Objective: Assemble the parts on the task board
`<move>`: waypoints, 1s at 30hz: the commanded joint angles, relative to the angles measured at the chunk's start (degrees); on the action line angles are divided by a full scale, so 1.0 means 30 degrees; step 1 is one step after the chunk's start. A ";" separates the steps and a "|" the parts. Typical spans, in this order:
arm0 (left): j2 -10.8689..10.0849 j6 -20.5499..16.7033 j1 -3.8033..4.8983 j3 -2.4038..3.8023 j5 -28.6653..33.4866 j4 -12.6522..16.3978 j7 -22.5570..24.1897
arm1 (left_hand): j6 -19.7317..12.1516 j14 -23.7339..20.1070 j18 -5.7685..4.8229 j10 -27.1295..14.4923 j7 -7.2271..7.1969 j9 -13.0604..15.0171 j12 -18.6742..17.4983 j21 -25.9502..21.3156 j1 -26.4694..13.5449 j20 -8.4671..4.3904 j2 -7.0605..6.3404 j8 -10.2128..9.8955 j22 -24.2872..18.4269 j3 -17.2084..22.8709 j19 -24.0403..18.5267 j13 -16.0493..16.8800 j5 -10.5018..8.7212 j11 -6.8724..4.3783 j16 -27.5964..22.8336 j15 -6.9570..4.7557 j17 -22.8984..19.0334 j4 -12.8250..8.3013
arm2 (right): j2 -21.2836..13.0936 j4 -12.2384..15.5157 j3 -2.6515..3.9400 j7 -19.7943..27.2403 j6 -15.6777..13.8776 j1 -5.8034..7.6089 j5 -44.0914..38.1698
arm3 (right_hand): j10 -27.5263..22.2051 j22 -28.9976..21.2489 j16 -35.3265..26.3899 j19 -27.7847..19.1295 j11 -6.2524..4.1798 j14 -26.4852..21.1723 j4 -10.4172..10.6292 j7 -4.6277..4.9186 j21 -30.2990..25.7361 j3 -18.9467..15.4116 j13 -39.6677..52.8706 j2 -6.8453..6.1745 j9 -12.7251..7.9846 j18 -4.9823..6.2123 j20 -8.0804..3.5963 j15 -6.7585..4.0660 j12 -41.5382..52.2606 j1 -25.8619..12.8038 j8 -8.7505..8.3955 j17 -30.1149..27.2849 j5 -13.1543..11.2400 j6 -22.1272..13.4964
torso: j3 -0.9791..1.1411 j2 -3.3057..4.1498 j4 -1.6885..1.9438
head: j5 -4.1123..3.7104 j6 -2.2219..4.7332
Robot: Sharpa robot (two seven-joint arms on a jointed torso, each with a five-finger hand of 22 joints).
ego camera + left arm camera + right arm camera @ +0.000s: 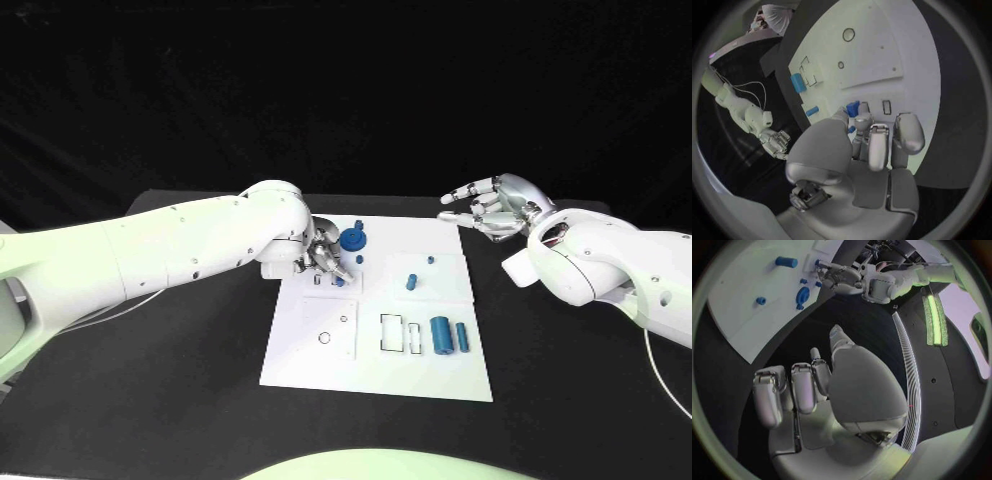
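Observation:
The white task board point(325, 350) lies mid-table. My left hand point(320, 255) hovers low over its far left part and reaches for a small blue part point(853, 108) with thumb and finger still apart, right by two small slots point(886, 106). A round blue part point(356, 240) stands just beyond that hand. Two small blue parts point(411, 280) lie in the board's middle, and two blue cylinders point(451, 335) lie near its right edge beside a rectangular outline. My right hand point(498, 208) is raised past the board's far right corner, fingers loosely apart, with nothing in it.
The black table point(159, 400) surrounds the board on all sides. Two round holes point(848, 34) sit in the board's near left quarter. From the right wrist I see the left hand point(842, 277) and the round blue part point(802, 295) on the board point(742, 305).

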 commanded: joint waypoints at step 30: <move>-0.1215 -0.3468 -0.0024 -0.0004 0.2687 0.0911 0.0792 | 0.0040 0.1576 -0.0422 0.0769 -0.0646 0.4884 -0.0127 0.0316 -0.4831 -0.0450 -0.4954 0.3162 0.0656 1.7736 0.0224 -0.0147 0.1272 -0.0618 0.0062 -0.0691 0.3778 -0.4608 | -0.0042 -0.0227 -0.0017 -0.0345 0.1400 -0.0140 -0.0747 | -0.0386 0.5032 -0.0214 0.1964 0.0029 0.0149 -0.0164 0.0046 0.0084 -0.0123 0.0990 0.0230 0.0027 -0.0128 0.0119 0.0161 -0.0278 0.0246 0.0185 -0.0125 -0.0011 -0.0144 | 0.0022 0.0020 0.0029 | 0.0218 -0.0199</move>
